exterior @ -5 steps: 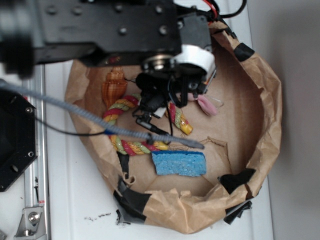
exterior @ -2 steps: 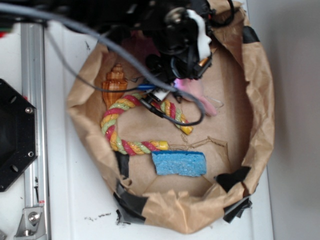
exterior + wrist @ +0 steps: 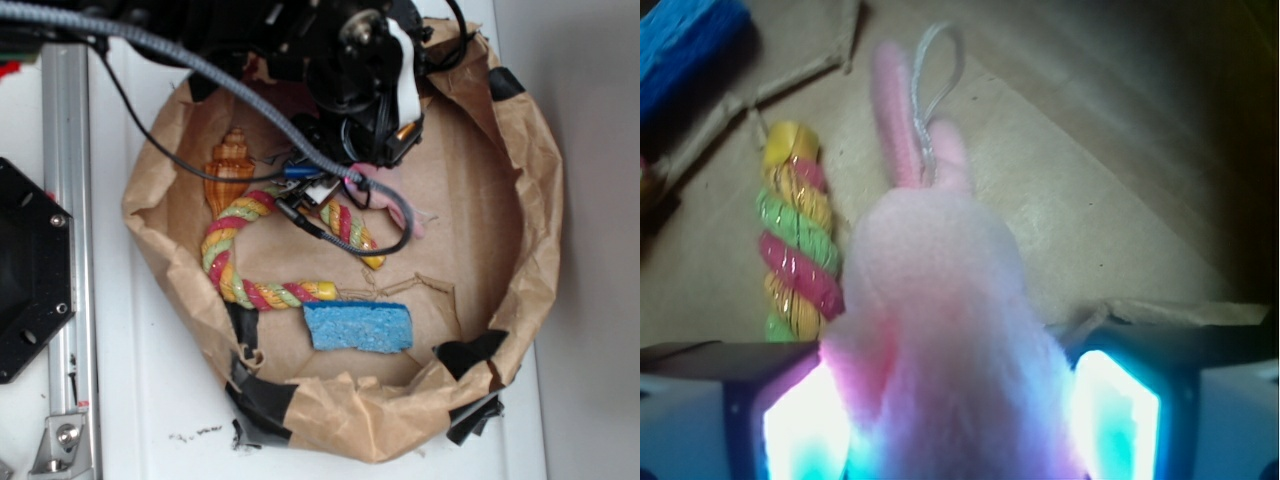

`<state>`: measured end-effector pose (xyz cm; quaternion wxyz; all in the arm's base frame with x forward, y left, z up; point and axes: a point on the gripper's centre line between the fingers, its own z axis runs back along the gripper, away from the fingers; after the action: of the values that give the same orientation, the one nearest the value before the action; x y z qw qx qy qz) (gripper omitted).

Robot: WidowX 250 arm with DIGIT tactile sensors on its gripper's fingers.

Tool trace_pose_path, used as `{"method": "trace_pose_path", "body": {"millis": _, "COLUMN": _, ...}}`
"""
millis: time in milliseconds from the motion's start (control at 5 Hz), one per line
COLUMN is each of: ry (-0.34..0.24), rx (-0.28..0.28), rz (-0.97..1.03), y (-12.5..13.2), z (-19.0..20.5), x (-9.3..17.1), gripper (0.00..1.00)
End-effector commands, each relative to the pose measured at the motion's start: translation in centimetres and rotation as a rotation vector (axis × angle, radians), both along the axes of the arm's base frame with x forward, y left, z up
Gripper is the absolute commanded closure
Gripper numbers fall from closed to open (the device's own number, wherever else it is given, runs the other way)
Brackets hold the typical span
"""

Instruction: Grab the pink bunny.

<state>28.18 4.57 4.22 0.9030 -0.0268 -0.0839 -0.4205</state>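
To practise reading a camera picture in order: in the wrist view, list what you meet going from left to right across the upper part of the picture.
Blue sponge → end of the rope ring → pink bunny → bare brown paper.

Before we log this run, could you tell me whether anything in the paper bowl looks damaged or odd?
The brown paper bowl is crumpled and patched with black tape, and torn paper strips curl off its floor near the blue sponge. The pink bunny sits between the gripper fingers.
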Motion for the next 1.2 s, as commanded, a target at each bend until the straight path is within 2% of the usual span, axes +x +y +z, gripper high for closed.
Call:
{"method": "trace_pose_path", "body": {"millis": 0, "ry": -0.063, "rx": 0.067, "rz": -0.037, "y": -1.0, "z": 1.4, "x": 0.8, "gripper": 1.00}}
{"method": "trace_pose_path", "body": {"millis": 200, "ry": -0.076, "rx": 0.076, "rz": -0.037, "y": -1.6, "z": 2.1, "x": 1.0, "gripper": 1.00}}
{"method": "trace_pose_path", "body": {"millis": 400, "ry": -0.131, "rx": 0.066, "rz": -0.015, "y": -2.7, "z": 5.1, "x": 1.7, "gripper": 1.00}}
{"method": "trace_pose_path", "body": {"millis": 600, "ry": -0.204, "rx": 0.107, "rz": 0.134, "y": -2.8, "z": 10.2, "x": 1.4, "gripper": 1.00}}
{"method": "trace_pose_path", "body": {"millis": 800, "ry": -0.189, "rx": 0.171, "rz": 0.218, "y": -3.2, "z": 14.2, "x": 1.1, "gripper": 1.00}}
{"method": "trace_pose_path", "body": {"millis": 1000, "ry": -0.094, "rx": 0.273, "rz": 0.259, "y": -4.6, "z": 16.7, "x": 0.2, "gripper": 1.00}}
